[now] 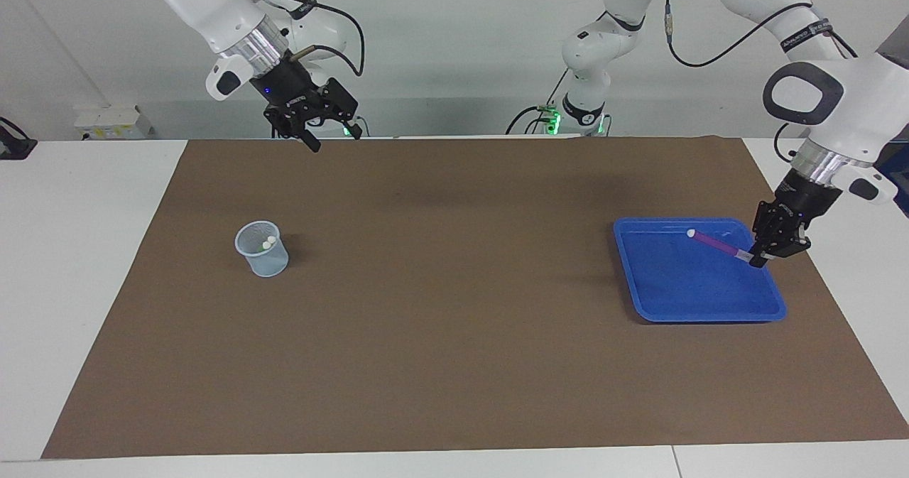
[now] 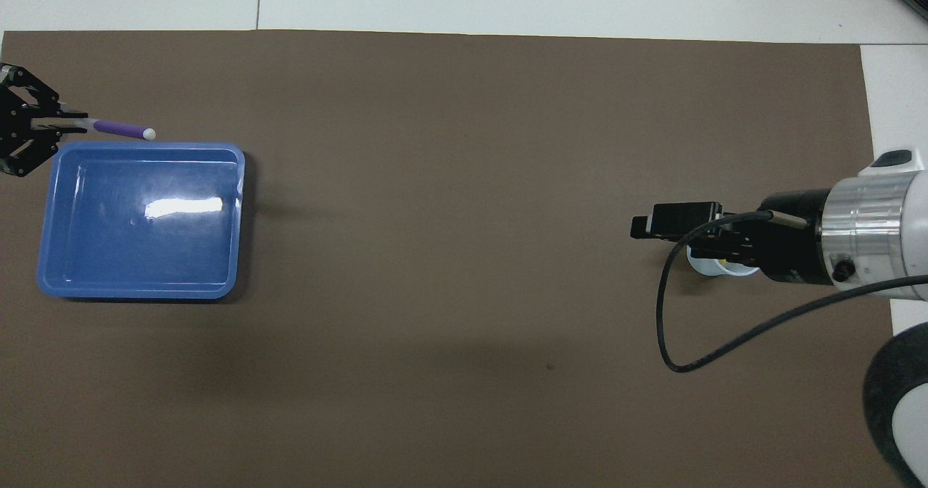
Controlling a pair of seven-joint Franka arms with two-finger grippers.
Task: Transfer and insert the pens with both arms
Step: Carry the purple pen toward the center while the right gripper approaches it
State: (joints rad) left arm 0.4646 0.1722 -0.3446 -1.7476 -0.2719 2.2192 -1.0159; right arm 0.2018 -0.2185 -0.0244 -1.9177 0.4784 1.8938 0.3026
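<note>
Left claw [image 1: 758,256] pinches the slim purple marker pen [image 1: 716,243] above the blue plastic tray [image 1: 770,306] — right claw [image 1: 334,136] hangs spread, moving, raised over the worktop [image 1: 440,364].

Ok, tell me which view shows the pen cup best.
The facing view: the cup stands unobstructed on the brown mat, two whitish pen caps showing inside. In the overhead view the raised right gripper covers most of it; only a pale rim shows.
</note>
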